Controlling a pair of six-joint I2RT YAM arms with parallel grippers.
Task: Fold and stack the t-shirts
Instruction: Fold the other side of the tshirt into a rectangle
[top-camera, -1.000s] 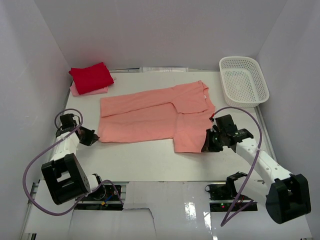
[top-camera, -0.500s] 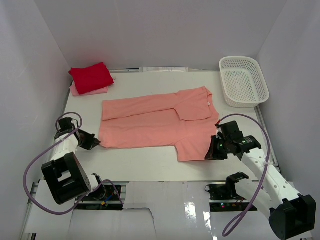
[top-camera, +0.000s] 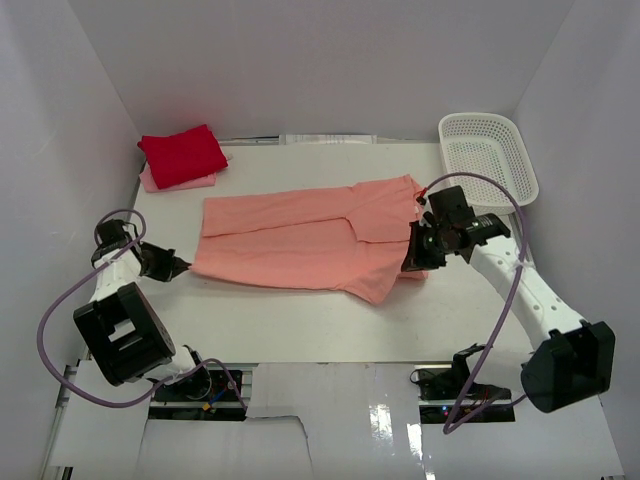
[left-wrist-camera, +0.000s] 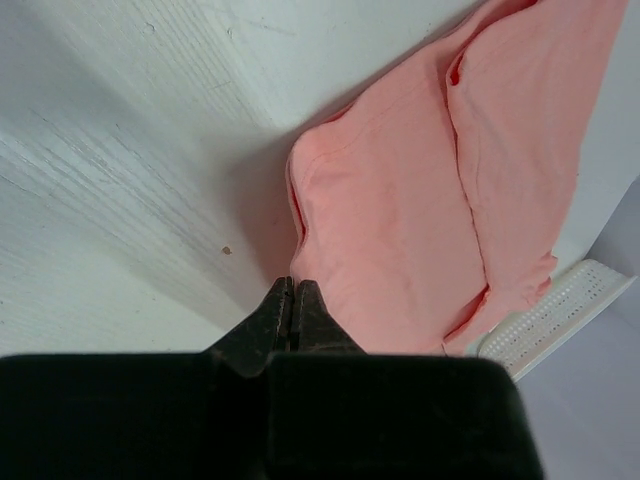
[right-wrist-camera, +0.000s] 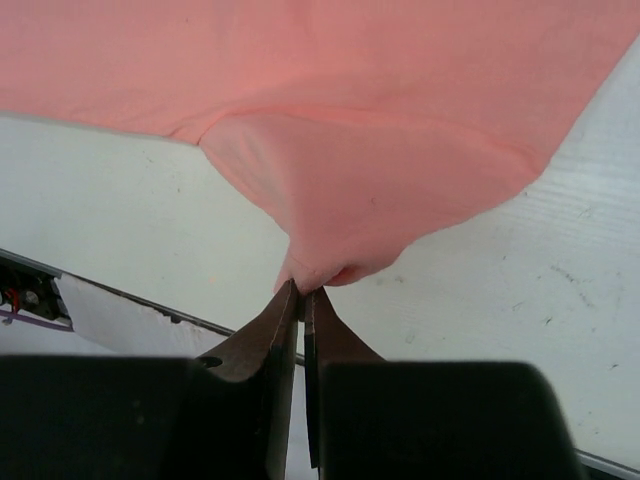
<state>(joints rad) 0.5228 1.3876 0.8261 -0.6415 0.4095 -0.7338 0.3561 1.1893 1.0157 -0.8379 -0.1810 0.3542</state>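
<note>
The salmon-pink t-shirt (top-camera: 300, 240) lies spread across the middle of the table, its neck end to the right. My left gripper (top-camera: 180, 268) is shut on its near-left corner, and the cloth (left-wrist-camera: 400, 230) is pulled taut from the closed fingertips (left-wrist-camera: 292, 285). My right gripper (top-camera: 413, 263) is shut on the near-right edge. A pinch of the pink cloth (right-wrist-camera: 350, 120) hangs from those tips (right-wrist-camera: 302, 290), lifted off the table. A folded bright red t-shirt (top-camera: 182, 155) rests on a pale pink one (top-camera: 150, 180) at the back left.
A white lattice basket (top-camera: 487, 162) stands at the back right, close behind the right arm; its rim (left-wrist-camera: 550, 315) also shows in the left wrist view. White walls close in the table (top-camera: 300, 320) on three sides.
The right gripper has swung from the near right up and back toward the shirt's middle, dragging the near-right edge with it. The left gripper has pulled its corner slightly left.
</note>
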